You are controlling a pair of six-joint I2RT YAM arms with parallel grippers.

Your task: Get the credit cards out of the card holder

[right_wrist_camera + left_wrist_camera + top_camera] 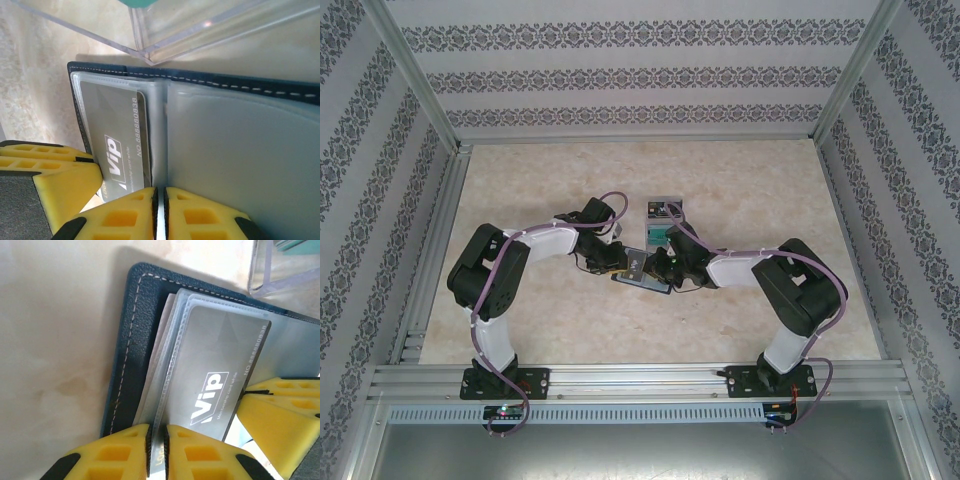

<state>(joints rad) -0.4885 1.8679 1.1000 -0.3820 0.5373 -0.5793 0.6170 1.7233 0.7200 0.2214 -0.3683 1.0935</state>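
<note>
The slate-blue card holder lies open on the table, its grey lining facing up. A silvery-grey credit card printed "Vip" sits in a clear pocket on the left half, its near end lying within the holder's edge. My left gripper is slightly open at the edge of that card's pocket; its yellow fingers also show beside the card. My right gripper is slightly open over the holder's lining at the fold. From above, both grippers meet over the holder.
A clear plastic box stands just beyond the holder, close to its far edge, with a teal-green card inside. Patterned walls and metal rails enclose the beige table.
</note>
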